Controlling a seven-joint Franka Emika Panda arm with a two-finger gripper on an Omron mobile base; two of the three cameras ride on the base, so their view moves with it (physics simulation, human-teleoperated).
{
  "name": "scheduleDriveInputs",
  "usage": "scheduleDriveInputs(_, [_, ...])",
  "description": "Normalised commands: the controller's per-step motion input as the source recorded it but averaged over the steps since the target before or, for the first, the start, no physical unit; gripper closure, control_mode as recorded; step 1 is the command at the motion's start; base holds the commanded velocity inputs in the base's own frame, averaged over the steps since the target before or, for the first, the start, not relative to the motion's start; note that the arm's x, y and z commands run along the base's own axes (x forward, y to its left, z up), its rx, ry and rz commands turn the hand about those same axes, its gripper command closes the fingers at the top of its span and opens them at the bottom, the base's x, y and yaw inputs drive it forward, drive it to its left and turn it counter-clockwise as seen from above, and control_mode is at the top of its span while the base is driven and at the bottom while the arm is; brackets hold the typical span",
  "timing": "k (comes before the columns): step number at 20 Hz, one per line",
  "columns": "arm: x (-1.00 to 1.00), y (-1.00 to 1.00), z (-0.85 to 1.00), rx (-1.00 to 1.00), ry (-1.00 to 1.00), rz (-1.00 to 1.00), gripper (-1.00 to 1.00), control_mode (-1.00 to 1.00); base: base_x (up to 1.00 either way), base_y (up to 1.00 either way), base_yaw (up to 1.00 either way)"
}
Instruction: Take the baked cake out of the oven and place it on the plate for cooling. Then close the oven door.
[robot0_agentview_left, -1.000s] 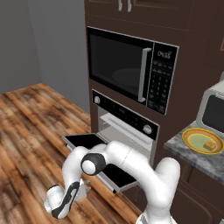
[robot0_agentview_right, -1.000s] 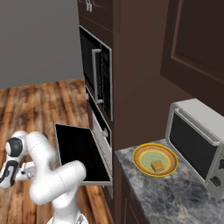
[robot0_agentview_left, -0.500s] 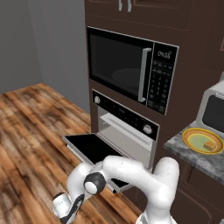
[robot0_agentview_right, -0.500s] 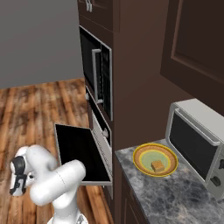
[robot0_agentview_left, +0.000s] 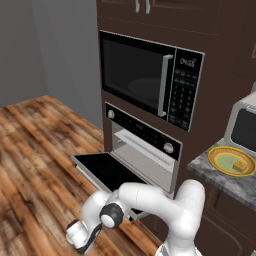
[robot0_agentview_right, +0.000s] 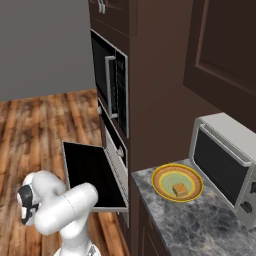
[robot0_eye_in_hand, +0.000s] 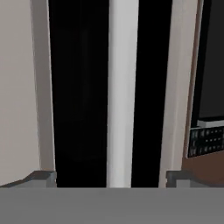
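The cake (robot0_agentview_right: 180, 189) sits on the plate (robot0_agentview_right: 161, 183), a small golden-brown block lying toward the plate's near-right side in the right base view. The plate rests on the grey stone counter (robot0_agentview_right: 200, 227), just beside the toaster oven (robot0_agentview_right: 226, 165). In the left base view the same cake (robot0_agentview_left: 240, 166) shows at the right part of the plate (robot0_agentview_left: 220, 159).

The oven (robot0_agentview_left: 145, 149) stands under the microwave (robot0_agentview_left: 150, 77), and the oven door (robot0_agentview_left: 107, 172) hangs open, lying flat and level out over the wooden floor (robot0_agentview_left: 35, 150). In the right base view the door (robot0_agentview_right: 90, 172) reaches out to the left of the cabinet column.

My gripper (robot0_eye_in_hand: 109, 178) is spread wide and holds nothing. Its two fingertips (robot0_eye_in_hand: 41, 177) stand well apart at the bottom of the hand view, and between them runs the door's pale bar handle (robot0_eye_in_hand: 121, 87) against black glass. Whether the tips touch the handle or the door I cannot tell. In the left base view my hand (robot0_agentview_left: 82, 239) hangs low, below and in front of the door's near edge, close to the floor.

Compared with a second ago, my hand has shifted slightly lower and toward the door, still below and in front of its near edge. The door, cake and plate have not moved, and my fingers are as wide as before.
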Motion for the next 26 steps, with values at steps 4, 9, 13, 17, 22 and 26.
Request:
scheduleDriveInputs(4, [0.31,-0.18,-0.23,-0.11,0.0,0.0,-1.0,-1.0,0.0,0.0,0.0])
scheduleDriveInputs(9, [0.28,-0.17,-0.22,-0.11,0.0,0.0,-1.0,-1.0,0.0,0.0,0.0])
scheduleDriveInputs(13, [0.23,-0.18,-0.12,-0.09,0.0,0.0,-1.0,-1.0,0.0,0.0,0.0])
scheduleDriveInputs(17, [0.17,-0.21,0.0,-0.05,0.0,0.0,-1.0,-1.0,0.0,0.0,0.0])
scheduleDriveInputs(22, [0.15,-0.28,0.38,0.0,-0.11,0.0,-1.0,-1.0,0.0,0.0,0.0])
scheduleDriveInputs(26, [0.26,-0.32,0.74,0.0,-0.19,-0.01,-1.0,-1.0,0.0,0.0,0.0])
